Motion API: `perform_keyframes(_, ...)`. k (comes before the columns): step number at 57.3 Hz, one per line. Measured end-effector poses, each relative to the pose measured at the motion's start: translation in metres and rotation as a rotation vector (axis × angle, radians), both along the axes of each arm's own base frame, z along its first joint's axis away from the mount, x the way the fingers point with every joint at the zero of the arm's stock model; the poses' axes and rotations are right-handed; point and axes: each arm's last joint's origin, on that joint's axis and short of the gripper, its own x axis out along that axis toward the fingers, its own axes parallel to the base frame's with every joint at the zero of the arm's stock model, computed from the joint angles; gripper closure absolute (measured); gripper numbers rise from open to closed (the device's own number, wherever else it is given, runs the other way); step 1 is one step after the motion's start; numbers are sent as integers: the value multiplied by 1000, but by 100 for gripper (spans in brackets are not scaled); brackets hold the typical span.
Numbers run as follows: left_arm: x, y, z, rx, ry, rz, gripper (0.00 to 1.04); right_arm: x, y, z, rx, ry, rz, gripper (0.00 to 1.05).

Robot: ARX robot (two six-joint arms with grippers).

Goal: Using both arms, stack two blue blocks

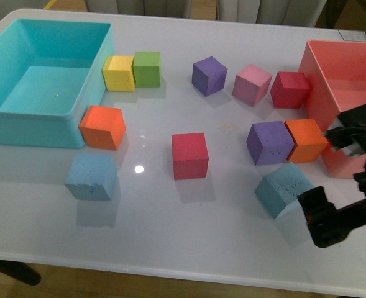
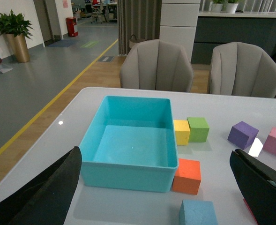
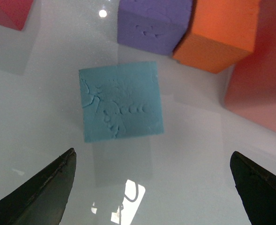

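Observation:
One light blue block [image 1: 92,176] lies at the front left of the white table, just in front of an orange cube [image 1: 102,126]; it also shows in the left wrist view [image 2: 197,213]. The second light blue block [image 1: 284,189] lies at the front right, with embossed marks on top, and fills the middle of the right wrist view [image 3: 120,101]. My right gripper [image 1: 333,186] is open and empty beside this block, on its right and near side. My left gripper [image 2: 156,197] is open and empty; the left arm is out of the front view.
A teal bin [image 1: 21,112] stands at the back left, a red bin [image 1: 316,105] at the right. Yellow [image 1: 118,72], green [image 1: 147,68], purple [image 1: 209,75], pink [image 1: 252,84] and red [image 1: 189,155] cubes are spread over the table; a purple cube [image 1: 269,142] and an orange cube [image 1: 306,140] sit behind the right blue block.

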Motion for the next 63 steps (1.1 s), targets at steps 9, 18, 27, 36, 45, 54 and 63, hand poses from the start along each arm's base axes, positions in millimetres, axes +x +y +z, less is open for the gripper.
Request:
perform_keyframes(9, 0, 0, 0, 0, 0, 0, 9, 27, 22, -23, -39, 47, 33, 9)
perform_keyframes(18, 0, 0, 0, 0, 0, 0, 9, 38, 31, -35, -64, 72, 39, 9)
perform_keyframes(27, 0, 0, 0, 0, 0, 0, 9, 41, 37, -52, -91, 113, 44, 9)
perform_keyframes(36, 0, 0, 0, 0, 0, 0, 9, 41, 40, -59, -97, 130, 36, 21)
perform_keyframes(45, 0, 0, 0, 0, 0, 0, 9, 40, 41, -58, -81, 120, 31, 43)
perform_keyframes(54, 0, 0, 0, 0, 0, 0, 9, 31, 37, -51, -43, 132, 58, 52)
perform_keyframes(63, 0, 0, 0, 0, 0, 0, 9, 25, 35, -27, 23, 100, 84, 55)
